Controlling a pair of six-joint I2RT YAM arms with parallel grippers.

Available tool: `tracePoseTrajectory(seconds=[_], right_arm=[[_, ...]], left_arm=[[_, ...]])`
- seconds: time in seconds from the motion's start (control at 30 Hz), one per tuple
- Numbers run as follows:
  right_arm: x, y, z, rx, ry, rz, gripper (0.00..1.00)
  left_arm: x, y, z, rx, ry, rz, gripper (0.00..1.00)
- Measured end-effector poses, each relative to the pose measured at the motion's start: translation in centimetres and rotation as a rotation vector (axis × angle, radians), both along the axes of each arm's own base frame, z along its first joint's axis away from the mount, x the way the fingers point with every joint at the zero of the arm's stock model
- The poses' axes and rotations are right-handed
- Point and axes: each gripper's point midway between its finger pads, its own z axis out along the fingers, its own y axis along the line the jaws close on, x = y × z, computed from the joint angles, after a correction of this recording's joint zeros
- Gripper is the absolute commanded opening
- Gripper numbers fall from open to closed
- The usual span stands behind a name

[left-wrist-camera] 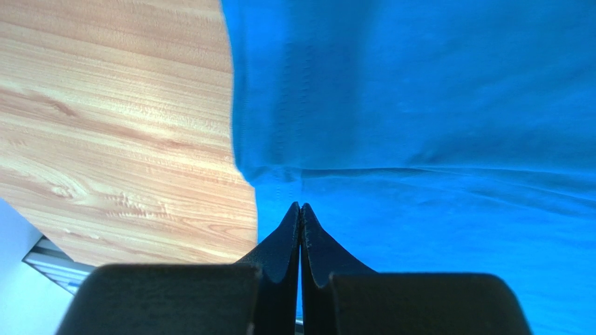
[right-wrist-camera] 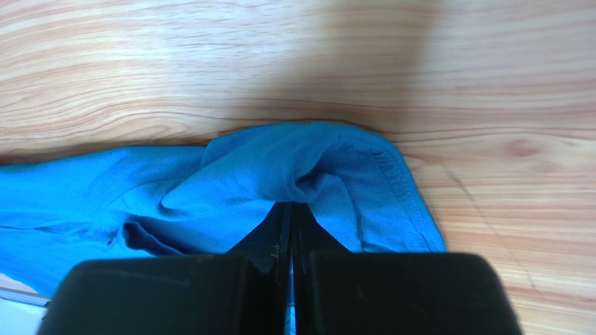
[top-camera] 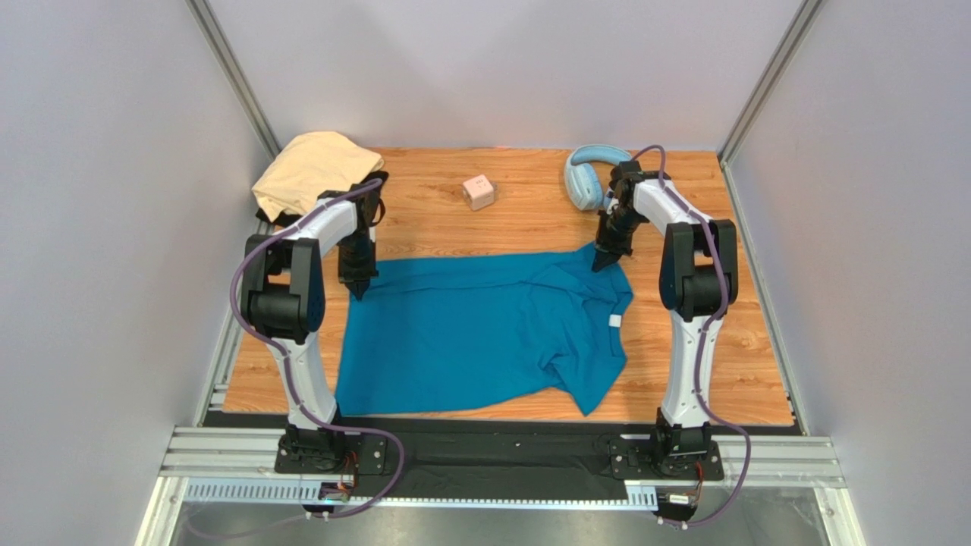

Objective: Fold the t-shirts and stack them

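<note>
Left end effector [left-wrist-camera: 301,205] closed (hold unclear), right end effector [right-wrist-camera: 291,205] closed on teal t-shirt [top-camera: 479,330]

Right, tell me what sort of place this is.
Probably a robot lab test cell: plain grey panels box in a wood-topped table, two arms are bolted to an aluminium rail, and a teal t-shirt, headphones and pink cube serve as props.

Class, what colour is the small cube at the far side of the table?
The cube is pale pink, clearest in the top external view.
</note>
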Motion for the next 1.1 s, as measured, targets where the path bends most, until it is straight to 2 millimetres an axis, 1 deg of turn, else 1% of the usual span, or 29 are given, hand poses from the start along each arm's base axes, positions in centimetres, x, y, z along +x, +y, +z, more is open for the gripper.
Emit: tracePoseTrajectory(seconds=[0.13, 0.47, 0.6, 0.67, 0.73, 0.8, 0.83, 0.9, 0.97, 1.03, 1.1], right_arm=[[-0.1, -0.9, 0.0, -0.003, 0.006, -0.022, 0.00], [-0.3, -1.6, 0.0, -0.026, 0.004, -0.030, 0.00], [-0.2, -2.3, 0.0, -0.047, 0.003, -0.043, 0.00], [-0.1, -3.0, 0.0, -0.053, 0.003, -0.060, 0.00], [0.0, -4.0, 0.0, -0.054, 0.004, -0.087, 0.00], [0.2, -5.6, 0.1, -0.055, 0.003, -0.125, 0.00], [0.2, -6.3, 0.1, -0.056, 0.002, -0.142, 0.05], [0.4, -7.4, 0.2, -0.064, -0.008, -0.166, 0.10], [0.5, -8.4, 0.5, -0.076, -0.025, -0.185, 0.13], [0.4, -8.9, 1.4, -0.083, -0.048, -0.191, 0.14], [0.7, -8.8, 3.2, -0.080, -0.097, -0.189, 0.16]], left_arm=[[0.3, 0.0, -0.2, -0.002, -0.012, 0.000, 0.00], [0.6, -0.2, -1.0, -0.015, -0.026, 0.000, 0.00], [1.0, -0.5, -1.4, -0.027, -0.016, 0.000, 0.00], [1.9, -0.7, -1.3, -0.034, -0.033, -0.001, 0.00], [3.3, -0.9, -0.8, -0.041, -0.065, -0.003, 0.00], [5.1, -1.1, -0.1, -0.046, -0.109, -0.007, 0.00], [5.9, -1.2, 0.3, -0.048, -0.129, -0.009, 0.00], [7.2, -1.3, 1.0, -0.053, -0.167, -0.015, 0.00], [8.2, -1.4, 1.6, -0.058, -0.195, -0.022, 0.05], [9.0, -1.5, 2.3, -0.060, -0.220, -0.026, 0.08], [9.5, -1.5, 2.9, -0.061, -0.242, -0.027, 0.09]])
